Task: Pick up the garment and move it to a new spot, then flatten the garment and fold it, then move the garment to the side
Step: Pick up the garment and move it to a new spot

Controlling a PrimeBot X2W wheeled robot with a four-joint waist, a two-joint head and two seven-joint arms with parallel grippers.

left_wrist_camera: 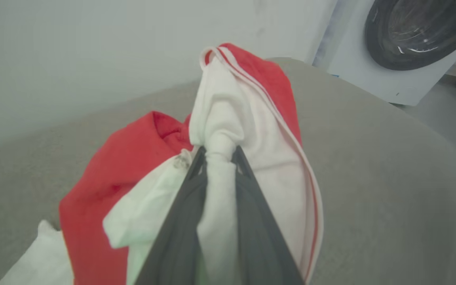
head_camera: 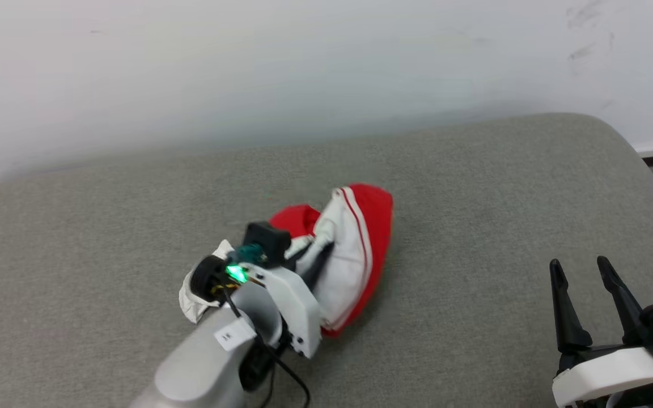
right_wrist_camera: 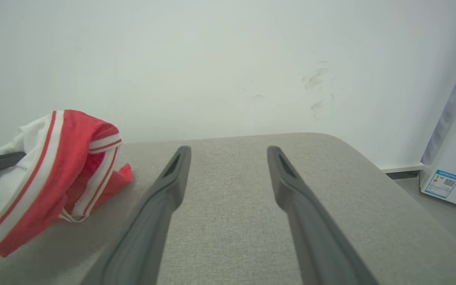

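Tapered left jaws pinching, crumpled soft garment [left_wrist_camera: 105,178]

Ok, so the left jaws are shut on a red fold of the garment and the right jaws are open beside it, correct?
Not quite. The left gripper has its jaws shut on a white fold of the garment, not a red one; the left wrist view shows it. The right gripper does have its jaws open beside it.

The soft red jersey shirt [head_camera: 380,226] with white, red-striped sleeves is crumpled into a tall bunch, a white fold pinched in the left hand [left_wrist_camera: 219,152], its lower edge seemingly resting on the grey fabric surface [head_camera: 474,198].
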